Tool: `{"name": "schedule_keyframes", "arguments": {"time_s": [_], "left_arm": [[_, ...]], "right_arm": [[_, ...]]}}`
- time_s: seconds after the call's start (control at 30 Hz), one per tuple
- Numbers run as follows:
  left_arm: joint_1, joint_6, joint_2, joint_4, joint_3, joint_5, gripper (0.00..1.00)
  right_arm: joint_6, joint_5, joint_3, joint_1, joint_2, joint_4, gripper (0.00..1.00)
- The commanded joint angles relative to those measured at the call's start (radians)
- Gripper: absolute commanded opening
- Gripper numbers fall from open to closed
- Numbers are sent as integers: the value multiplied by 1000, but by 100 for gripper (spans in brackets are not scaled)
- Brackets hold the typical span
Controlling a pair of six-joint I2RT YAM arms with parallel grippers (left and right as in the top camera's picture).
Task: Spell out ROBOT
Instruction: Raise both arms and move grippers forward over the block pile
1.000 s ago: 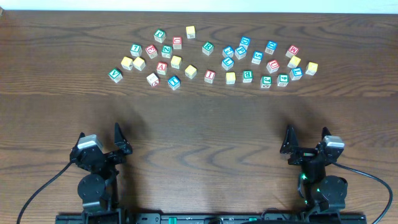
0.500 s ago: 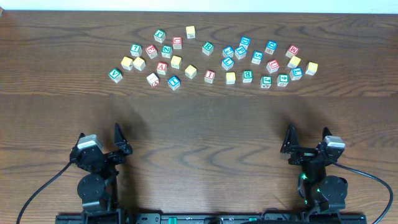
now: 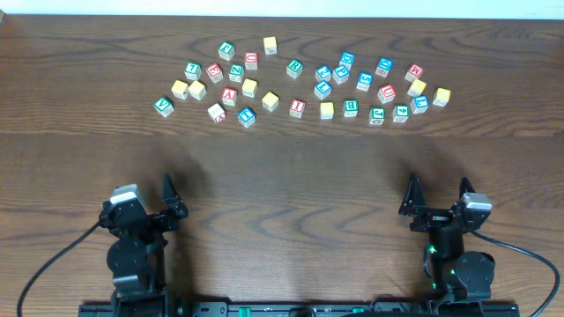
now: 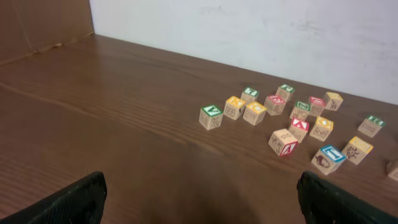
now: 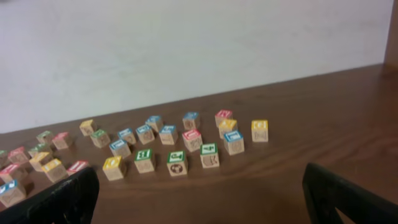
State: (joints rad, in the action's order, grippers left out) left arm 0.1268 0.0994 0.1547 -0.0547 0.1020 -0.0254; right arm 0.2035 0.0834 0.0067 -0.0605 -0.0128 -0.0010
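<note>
Along the far half of the table, the letter cubes lie scattered in a loose band, each resting singly on the wood and in no readable order. Noted among them are a green-lettered cube toward the far left of the band, a yellow-faced cube at its far edge, a second yellow-faced cube nearer the middle, and a blue-lettered cube on the near edge. Most letters are too small to read with confidence from above. At the near left of the table, the left gripper has its jaws spread wide with only bare wood between them; it grasps nothing. At the near right, the right gripper is likewise spread to its full width and grasps nothing. Both grippers face the band of cubes and are well apart from it, with a broad strip of table between. A white wall runs behind the table's far edge.
</note>
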Motion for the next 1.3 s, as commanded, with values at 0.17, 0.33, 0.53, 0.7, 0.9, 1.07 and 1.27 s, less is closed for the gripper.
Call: {"name": "schedule_keyframes", "arguments": {"time_s": [0.17, 0.33, 0.53, 0.7, 0.9, 1.07, 1.27], "left_arm": [[-5, -14, 209, 3, 171, 18, 96], [-5, -14, 343, 2, 272, 71, 96], [-5, -14, 467, -47, 377, 120, 96], [-5, -14, 521, -103, 443, 123, 96], [-5, -18, 530, -171, 512, 123, 96], [-5, -22, 538, -222, 560, 123, 96], [-5, -34, 592, -296, 647, 124, 96]], "right_arm": [[-71, -11, -1, 1, 0, 38, 99], [-71, -16, 0, 1, 0, 56, 99], [-74, -45, 20, 1, -1, 53, 99], [-108, -46, 66, 1, -30, 45, 99], [-116, -68, 166, 1, -167, 31, 99], [-144, -113, 303, 1, -370, 14, 99], [-161, -166, 533, 1, -643, -95, 99]]}}
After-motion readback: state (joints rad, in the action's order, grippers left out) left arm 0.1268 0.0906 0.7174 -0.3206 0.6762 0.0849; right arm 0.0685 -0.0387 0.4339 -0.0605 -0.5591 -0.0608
